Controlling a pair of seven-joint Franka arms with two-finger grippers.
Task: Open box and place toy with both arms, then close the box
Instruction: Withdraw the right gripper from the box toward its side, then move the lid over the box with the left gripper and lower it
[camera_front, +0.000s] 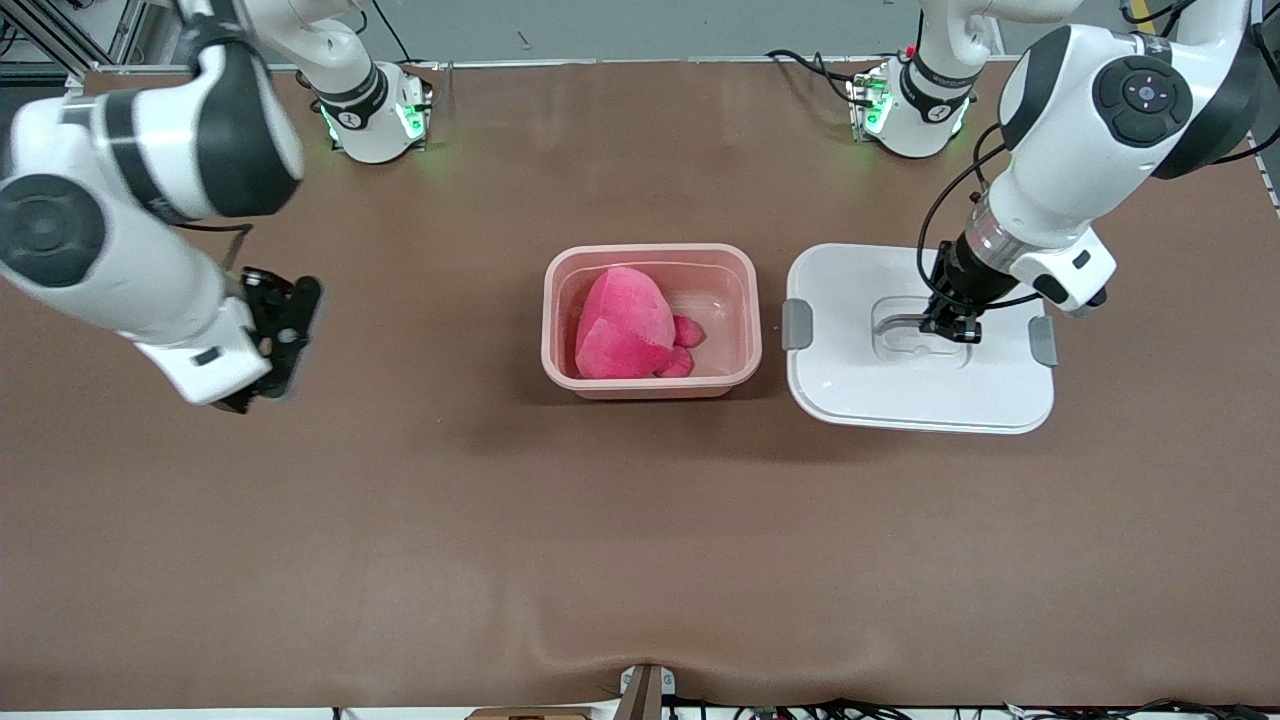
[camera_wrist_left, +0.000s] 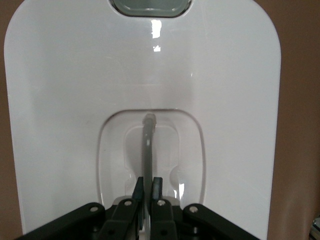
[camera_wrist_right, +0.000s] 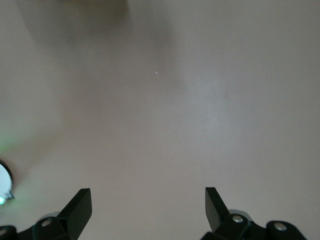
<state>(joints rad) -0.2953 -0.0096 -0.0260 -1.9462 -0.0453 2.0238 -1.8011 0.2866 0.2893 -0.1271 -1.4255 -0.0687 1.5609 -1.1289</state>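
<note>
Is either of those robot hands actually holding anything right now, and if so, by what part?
Yes: the left gripper is shut on the lid, pinching its clear handle. The right gripper is open over the table, holding nothing.

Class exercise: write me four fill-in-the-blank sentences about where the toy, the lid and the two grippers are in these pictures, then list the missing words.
1. The pink toy lies inside the ____.
2. The white lid hangs in the ____, above and to one side of the box.
3. The left gripper is shut on the lid's ____.
4. The right gripper holds nothing, and its fingers are ____.

Missing words: box; air; handle; open
</note>
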